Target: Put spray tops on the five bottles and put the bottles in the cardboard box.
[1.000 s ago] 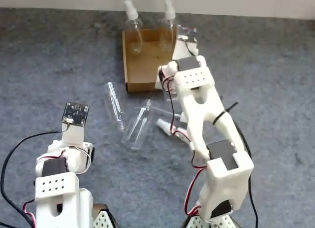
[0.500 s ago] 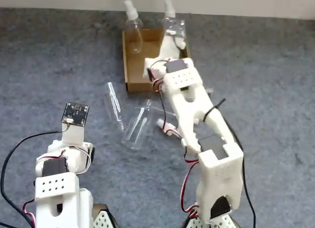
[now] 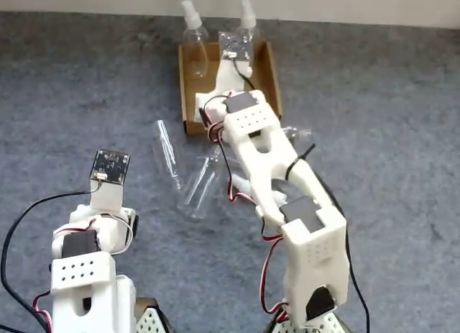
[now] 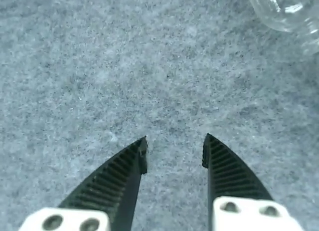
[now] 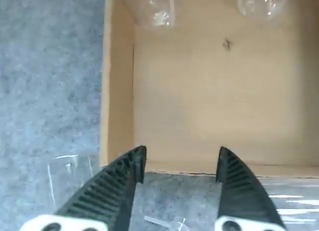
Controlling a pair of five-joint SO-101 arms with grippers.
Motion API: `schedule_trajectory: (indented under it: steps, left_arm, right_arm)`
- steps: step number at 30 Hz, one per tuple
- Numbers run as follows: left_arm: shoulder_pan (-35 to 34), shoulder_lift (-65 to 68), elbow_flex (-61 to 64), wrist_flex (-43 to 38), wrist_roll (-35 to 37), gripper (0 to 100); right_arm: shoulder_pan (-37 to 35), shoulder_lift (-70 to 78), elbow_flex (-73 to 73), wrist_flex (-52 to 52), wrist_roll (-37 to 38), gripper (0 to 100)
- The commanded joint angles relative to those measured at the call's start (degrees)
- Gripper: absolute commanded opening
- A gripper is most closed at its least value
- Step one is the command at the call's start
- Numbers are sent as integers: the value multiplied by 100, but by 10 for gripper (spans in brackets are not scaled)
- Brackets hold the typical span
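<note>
My right gripper (image 5: 182, 156) hangs empty, jaws spread, over the near rim of the cardboard box (image 5: 117, 91) at twelve o'clock. Two spray-topped bottles (image 3: 194, 39) stand at its far wall. My left gripper (image 4: 174, 141), also released, hovers over grey carpet (image 4: 99, 66) at seven o'clock. Two clear bottles (image 3: 200, 183) lie mid-table.

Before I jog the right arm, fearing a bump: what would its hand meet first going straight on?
The right hand would probably meet the bare floor of the cardboard box, short of the two bottles at its far end; depth is unclear.
</note>
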State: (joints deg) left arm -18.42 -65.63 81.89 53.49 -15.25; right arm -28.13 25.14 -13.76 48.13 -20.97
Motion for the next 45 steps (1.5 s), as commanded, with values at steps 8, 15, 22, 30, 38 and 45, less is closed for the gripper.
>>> schedule_trajectory:
  steps: [8,15,22,30,38,45]
  left_arm:
    - [-92,-84,-22,-97,-18,173]
    - [-92,-84,-22,-97,-18,173]
    - [-92,-84,-22,-114,-18,173]
    - [-92,-84,-22,-114,-18,173]
    - [-92,-84,-22,-114,-18,173]
    - [-92,-84,-22,-114,-18,173]
  right_arm:
    - [-22,-127,-31,-92,-53,195]
    - [13,-207,-180,215,35,195]
    - [-66,-119,-1455,1675,4949,197]
    - [-75,629,-2009,2070,6593,197]
    - [48,1147,-2229,2105,6813,196]
    - [251,1437,-2229,2088,6787,188]
